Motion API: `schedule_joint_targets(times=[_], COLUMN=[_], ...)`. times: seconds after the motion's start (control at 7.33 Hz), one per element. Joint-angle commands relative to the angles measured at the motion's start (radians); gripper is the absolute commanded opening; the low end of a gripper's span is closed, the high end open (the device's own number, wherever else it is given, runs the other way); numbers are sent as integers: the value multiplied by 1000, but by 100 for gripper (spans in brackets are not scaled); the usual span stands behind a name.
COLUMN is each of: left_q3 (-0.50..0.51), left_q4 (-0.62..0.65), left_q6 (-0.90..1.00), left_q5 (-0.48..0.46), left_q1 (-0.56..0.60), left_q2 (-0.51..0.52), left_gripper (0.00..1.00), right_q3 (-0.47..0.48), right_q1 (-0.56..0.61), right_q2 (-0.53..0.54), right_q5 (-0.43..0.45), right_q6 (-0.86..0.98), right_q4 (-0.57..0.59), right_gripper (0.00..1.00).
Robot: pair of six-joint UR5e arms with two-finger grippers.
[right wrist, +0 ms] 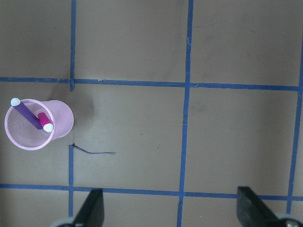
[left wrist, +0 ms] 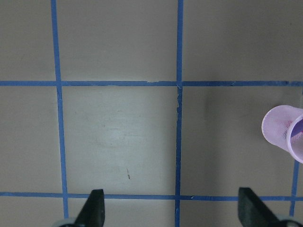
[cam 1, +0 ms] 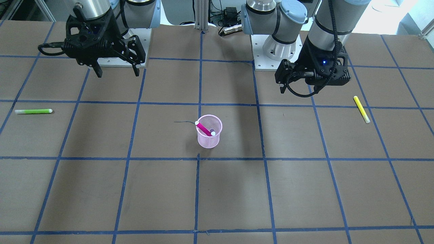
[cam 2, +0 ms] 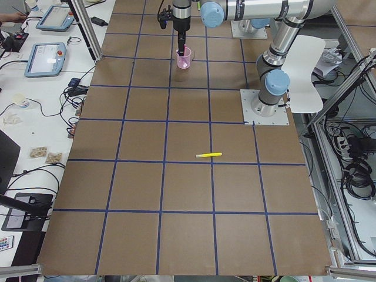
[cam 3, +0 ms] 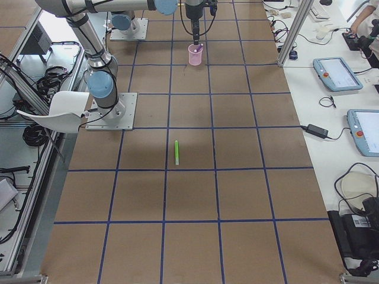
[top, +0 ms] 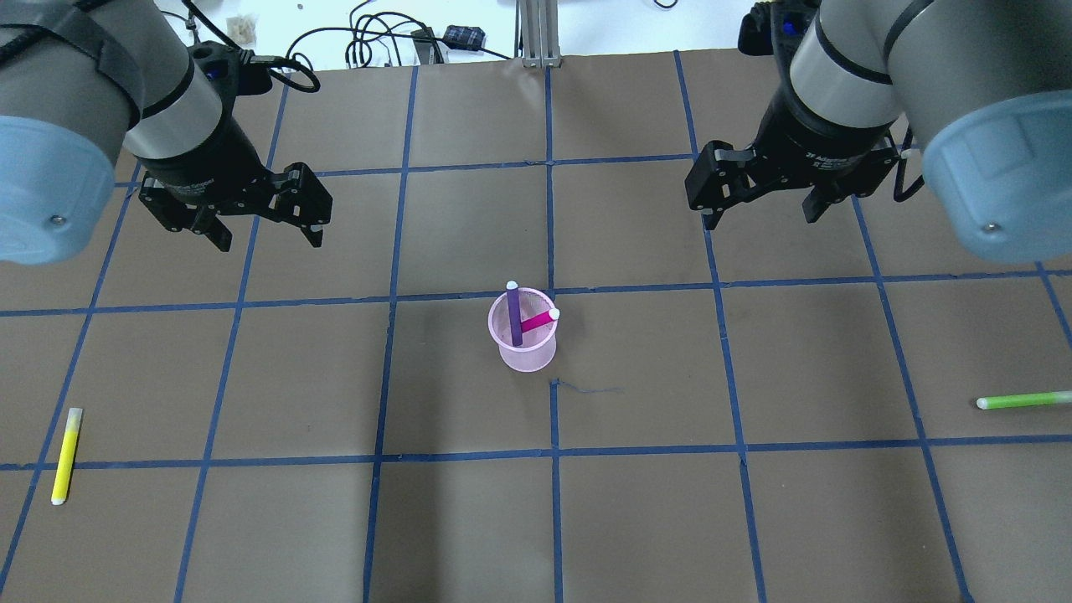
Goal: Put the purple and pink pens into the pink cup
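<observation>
The pink mesh cup [top: 523, 350] stands upright at the table's middle, also in the front view [cam 1: 208, 139] and the right wrist view [right wrist: 59, 124]. The purple pen [top: 513, 316] and the pink pen [top: 536, 320] both stand slanted inside it, white caps above the rim. My left gripper [top: 270, 239] is open and empty, above the table left of and beyond the cup. My right gripper [top: 760, 218] is open and empty, right of and beyond the cup. The left wrist view shows the cup's edge [left wrist: 283, 134] at its right side.
A yellow pen [top: 67, 455] lies near the table's left edge. A green pen [top: 1023, 400] lies near the right edge. A thin dark thread [top: 590, 388] lies just in front of the cup. Blue tape lines grid the brown table.
</observation>
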State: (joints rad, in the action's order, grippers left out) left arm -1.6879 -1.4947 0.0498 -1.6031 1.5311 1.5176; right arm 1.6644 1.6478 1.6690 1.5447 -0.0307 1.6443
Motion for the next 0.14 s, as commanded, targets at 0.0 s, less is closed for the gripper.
schedule_joint_targets(times=[0.0], left_q3=[0], left_q4=[-3], left_q6=[7], left_q5=[18], left_q1=[-3], left_q2=[-7], left_gripper=[100], right_q3=[0], right_q1=[0], right_q2=[0], right_q5=[0], right_q6=[0], right_q4=[0], right_gripper=[100])
